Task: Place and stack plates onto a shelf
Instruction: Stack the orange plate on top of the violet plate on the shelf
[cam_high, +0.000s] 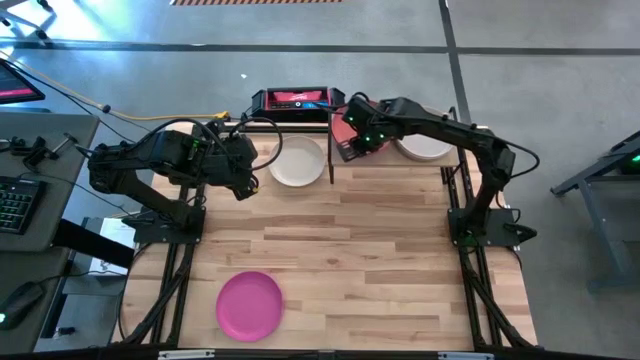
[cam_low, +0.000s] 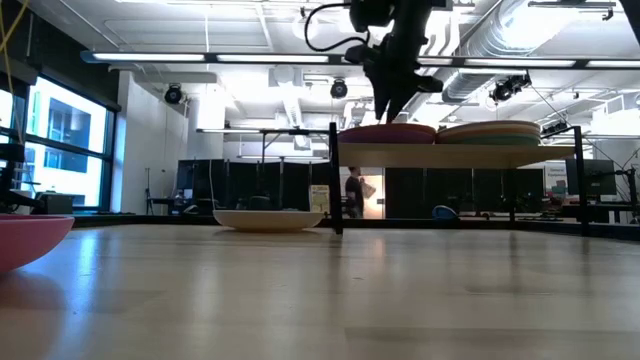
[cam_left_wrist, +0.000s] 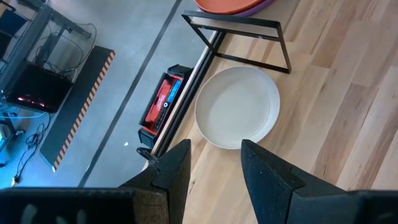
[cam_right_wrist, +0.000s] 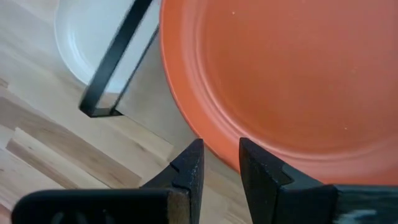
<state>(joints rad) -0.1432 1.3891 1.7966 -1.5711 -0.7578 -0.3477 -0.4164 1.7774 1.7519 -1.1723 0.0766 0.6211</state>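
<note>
The shelf (cam_low: 450, 152) stands at the table's far edge. On its left half a coral red plate (cam_right_wrist: 292, 74) lies on top of a purple one (cam_left_wrist: 264, 5). On its right half is a stack of plates (cam_low: 490, 132) with a pale one (cam_high: 425, 148) on top. My right gripper (cam_right_wrist: 221, 165) hangs open just above the coral plate's near rim, pointing steeply down. A white plate (cam_left_wrist: 237, 106) rests flat on the table left of the shelf. My left gripper (cam_left_wrist: 216, 165) hovers open over the table, short of that plate. A magenta plate (cam_high: 250, 305) lies near the table's front edge.
A black post of the shelf (cam_low: 334, 180) stands between the white plate and the coral one. A red and black box (cam_high: 292, 100) sits on the floor behind the table's far edge. Bare wood (cam_high: 380, 250) spreads across the table's middle and right.
</note>
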